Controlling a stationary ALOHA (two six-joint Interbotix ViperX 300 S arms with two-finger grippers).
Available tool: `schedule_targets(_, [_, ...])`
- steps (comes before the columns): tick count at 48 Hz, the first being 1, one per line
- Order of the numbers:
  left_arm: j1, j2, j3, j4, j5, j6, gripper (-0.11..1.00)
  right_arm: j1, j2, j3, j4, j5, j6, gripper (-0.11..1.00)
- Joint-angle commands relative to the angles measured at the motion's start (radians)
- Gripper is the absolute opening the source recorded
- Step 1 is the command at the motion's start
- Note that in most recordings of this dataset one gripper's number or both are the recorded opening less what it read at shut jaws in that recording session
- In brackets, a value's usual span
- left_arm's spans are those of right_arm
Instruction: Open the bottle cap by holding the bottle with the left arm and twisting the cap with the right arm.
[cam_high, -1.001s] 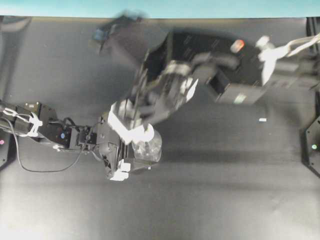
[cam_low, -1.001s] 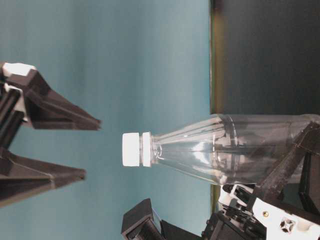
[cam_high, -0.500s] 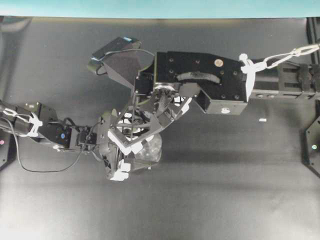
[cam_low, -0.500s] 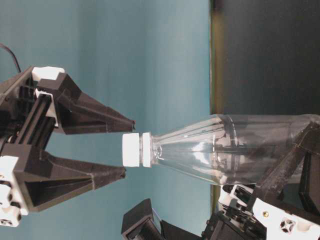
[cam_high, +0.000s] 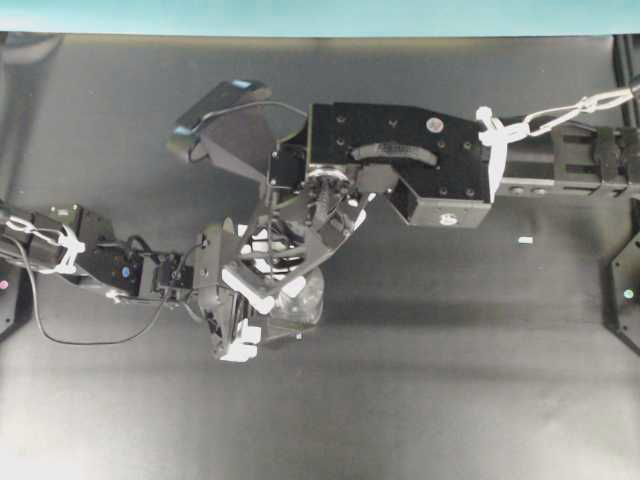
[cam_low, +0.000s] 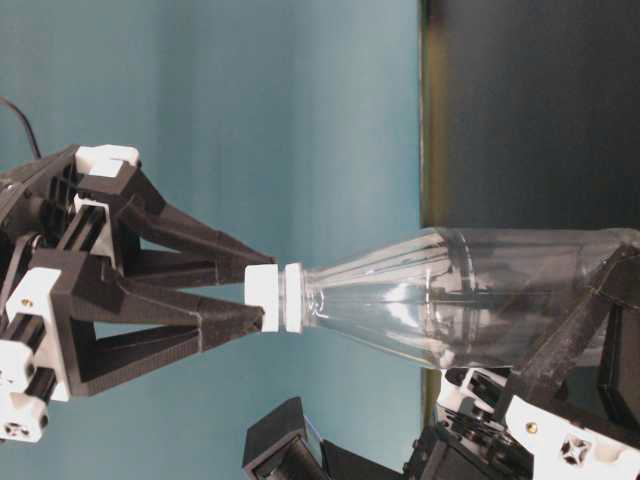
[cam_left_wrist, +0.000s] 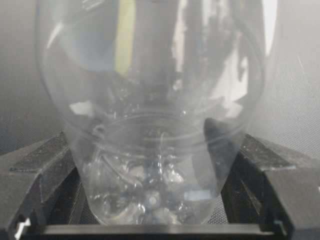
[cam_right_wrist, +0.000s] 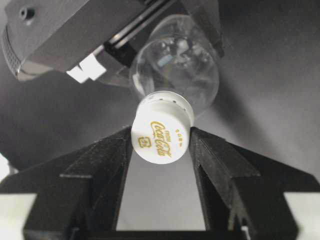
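Note:
The clear bottle (cam_high: 306, 300) stands upright on the black table, its lower body clamped between the fingers (cam_left_wrist: 40, 170) of my left gripper (cam_high: 285, 302). In the table-level view, which is turned sideways, the bottle (cam_low: 450, 290) points left with its white bottle cap (cam_low: 262, 297) at the end. My right gripper (cam_low: 257, 292) is over the bottle top, and both black fingertips press the cap's sides. The right wrist view shows the cap (cam_right_wrist: 162, 132) held between the two fingers (cam_right_wrist: 107, 160), with the bottle body (cam_right_wrist: 180, 65) beyond it. In the overhead view the right gripper (cam_high: 275, 272) hides the cap.
A small white tape scrap (cam_high: 525, 240) lies on the table at the right. The right arm's boxy segment (cam_high: 400, 160) spans the table's upper middle. The left arm's cables (cam_high: 60, 300) trail at the left edge. A teal wall (cam_high: 320, 15) runs along the back.
My right gripper swung in over the bottle, came down around the cap with its jaws open, and has closed on it. The bottle and left gripper have not moved.

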Motion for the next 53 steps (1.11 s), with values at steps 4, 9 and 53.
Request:
schedule_targets(4, [0.003,0.002,0.000,-0.002,0.005,-0.003,0.81,-0.009,0.000,-0.011,0.003,0.026,-0.178,0.37])
schedule_targets(9, [0.003,0.002,0.000,-0.002,0.005,-0.003,0.81,-0.009,0.000,-0.011,0.003,0.026,-0.354,0.37])
schedule_targets(53, [-0.006,0.002,0.005,-0.002,0.005,0.002,0.81,0.020,-0.008,0.009,-0.021,-0.015,-1.155,0.37])
